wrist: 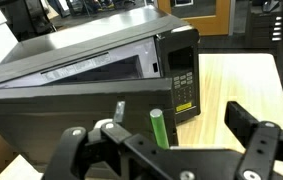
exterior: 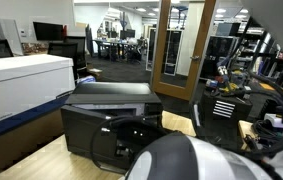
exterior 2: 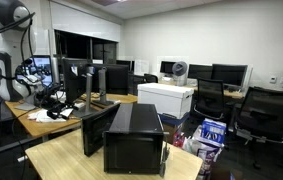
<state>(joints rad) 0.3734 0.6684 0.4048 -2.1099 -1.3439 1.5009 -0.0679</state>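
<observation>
A black microwave point(wrist: 71, 95) fills most of the wrist view, its control panel point(wrist: 184, 76) facing the light wooden table point(wrist: 241, 85). A green cylinder like a marker point(wrist: 157, 128) sits right by the microwave's front lower corner. My gripper point(wrist: 166, 150) hangs open above this spot, one finger point(wrist: 73, 145) over the microwave and the other finger point(wrist: 256, 135) over the table. The green cylinder is between them. In both exterior views the microwave point(exterior: 111, 112) point(exterior 2: 136, 140) stands on the table. A dark panel point(exterior 2: 99, 132) juts out at its side like an open door.
A big white box point(exterior: 21, 85) point(exterior 2: 167, 98) stands next to the microwave. A rounded grey robot part point(exterior: 186, 160) blocks the near foreground. Office chairs point(exterior 2: 266, 115), monitors point(exterior 2: 226, 73) and a cluttered desk point(exterior 2: 46, 105) surround the table. A wooden door frame point(exterior: 181, 45) stands behind.
</observation>
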